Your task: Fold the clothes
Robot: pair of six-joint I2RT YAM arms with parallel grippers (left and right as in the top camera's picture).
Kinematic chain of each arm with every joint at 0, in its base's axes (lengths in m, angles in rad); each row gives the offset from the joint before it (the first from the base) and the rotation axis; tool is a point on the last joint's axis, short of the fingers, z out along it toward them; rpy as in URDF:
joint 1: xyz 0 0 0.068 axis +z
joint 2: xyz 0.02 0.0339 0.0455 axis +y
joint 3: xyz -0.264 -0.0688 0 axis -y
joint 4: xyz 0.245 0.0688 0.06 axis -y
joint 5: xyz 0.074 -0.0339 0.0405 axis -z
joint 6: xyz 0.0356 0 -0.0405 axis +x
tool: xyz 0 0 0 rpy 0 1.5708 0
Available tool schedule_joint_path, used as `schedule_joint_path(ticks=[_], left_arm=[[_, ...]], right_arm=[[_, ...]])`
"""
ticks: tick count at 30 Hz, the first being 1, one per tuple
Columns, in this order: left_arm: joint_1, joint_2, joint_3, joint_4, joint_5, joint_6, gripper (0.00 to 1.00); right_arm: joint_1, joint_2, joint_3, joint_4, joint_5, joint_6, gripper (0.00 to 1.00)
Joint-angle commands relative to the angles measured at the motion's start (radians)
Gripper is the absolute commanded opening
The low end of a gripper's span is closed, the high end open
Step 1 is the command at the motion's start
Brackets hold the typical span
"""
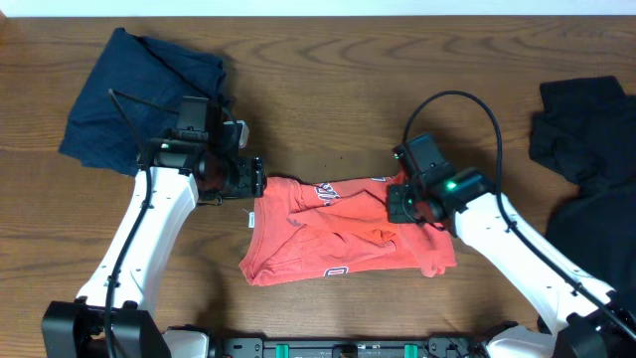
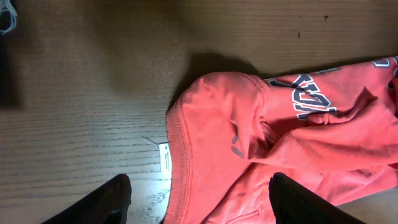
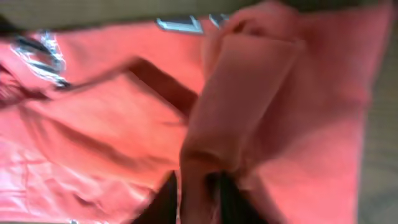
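Observation:
The coral-red T-shirt (image 1: 338, 234) lies crumpled in the middle of the table, white lettering showing. My left gripper (image 1: 253, 182) is open over its left edge; in the left wrist view the ribbed collar (image 2: 180, 155) and small white neck label (image 2: 165, 157) lie between the spread fingers (image 2: 199, 202). My right gripper (image 1: 400, 204) is shut on a fold of the shirt at its right end; the right wrist view shows the pinched fold (image 3: 205, 180) between the fingers. A dark navy garment (image 1: 139, 94) lies at the back left. Black garments (image 1: 586, 149) lie at the right.
The wooden table (image 1: 328, 89) runs to a pale back edge. The right arm's black cable (image 1: 467, 109) loops above the table. The arm bases stand along the front edge.

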Motion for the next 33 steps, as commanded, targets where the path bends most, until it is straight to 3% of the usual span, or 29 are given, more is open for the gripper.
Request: schedule_joint_path(ticks=[1, 5, 10, 13, 15, 19, 21, 24, 27, 33], left_arm=[[-0.002, -0.013, 0.018, -0.003, -0.002, 0.010, 0.72], [-0.002, -0.013, 0.018, -0.003, -0.002, 0.010, 0.72], [-0.002, -0.013, 0.018, -0.003, -0.002, 0.010, 0.72], [-0.002, -0.013, 0.018, -0.003, -0.002, 0.010, 0.72], [-0.002, -0.013, 0.018, -0.003, -0.002, 0.010, 0.72], [-0.002, -0.013, 0.018, -0.002, -0.002, 0.010, 0.72], [-0.002, -0.013, 0.018, -0.003, -0.002, 0.010, 0.72], [-0.002, -0.013, 0.018, -0.003, -0.002, 0.010, 0.72], [-0.002, -0.013, 0.018, -0.008, -0.002, 0.010, 0.72], [-0.002, -0.013, 0.018, -0.029, -0.002, 0.010, 0.72]], right_arm=[[0.018, 0.000, 0.017, 0.026, 0.026, 0.049, 0.42], [0.018, 0.000, 0.017, 0.017, 0.022, 0.006, 0.47], [0.018, -0.001, 0.017, -0.010, 0.021, -0.040, 0.47], [0.023, 0.004, 0.010, -0.021, -0.016, -0.068, 0.36], [0.036, 0.013, -0.016, -0.011, -0.038, -0.064, 0.17], [0.079, 0.059, -0.098, 0.132, -0.154, -0.068, 0.14], [0.090, 0.087, -0.106, 0.190, -0.180, -0.087, 0.16], [0.074, 0.097, -0.100, 0.214, -0.176, -0.100, 0.28], [0.041, 0.081, -0.074, 0.204, -0.176, -0.148, 0.29], [-0.038, -0.011, 0.049, 0.025, -0.176, -0.246, 0.40]])
